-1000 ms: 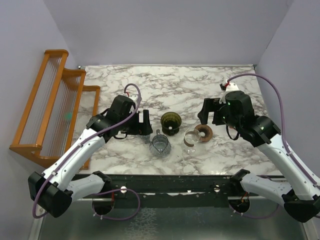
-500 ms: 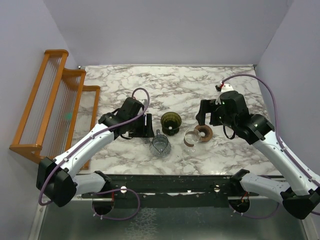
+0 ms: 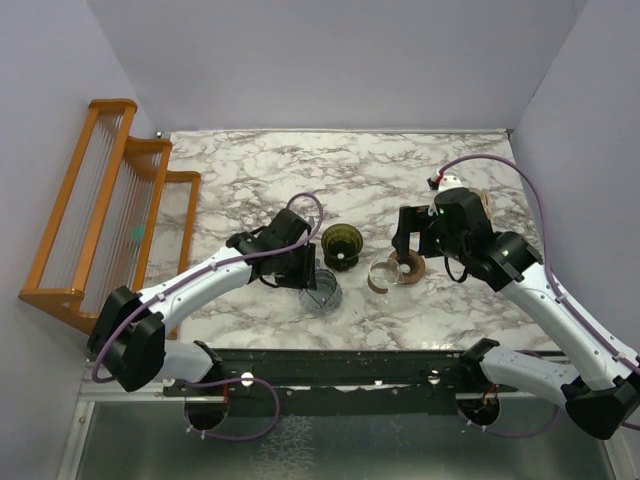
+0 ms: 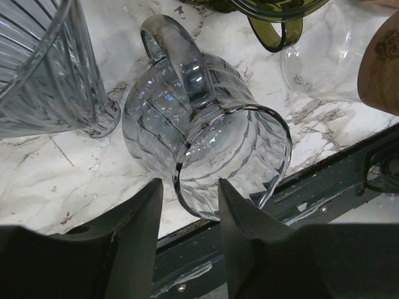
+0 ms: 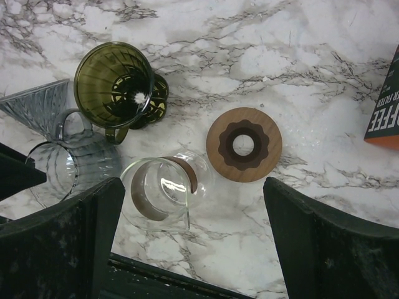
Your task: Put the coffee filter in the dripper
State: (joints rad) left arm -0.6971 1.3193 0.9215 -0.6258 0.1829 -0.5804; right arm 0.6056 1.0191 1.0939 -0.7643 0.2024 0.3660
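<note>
The dripper is a dark olive-green cone standing upright mid-table; it also shows in the right wrist view and its handle in the left wrist view. No white paper cone filter is in view. My left gripper is open and empty, just left of the dripper, its tips at the rim of a grey ribbed glass mug standing upright. My right gripper is wide open and empty, above a clear glass cup right of the dripper.
A grey ribbed glass cone stands beside the mug. A brown wooden disc lies right of the clear cup. An orange-and-black box sits at the far right. A wooden rack stands at the table's left edge.
My left gripper has moved right and nearer, up to the grey mug beside the dripper. My right gripper has come down slightly. The objects have not moved.
</note>
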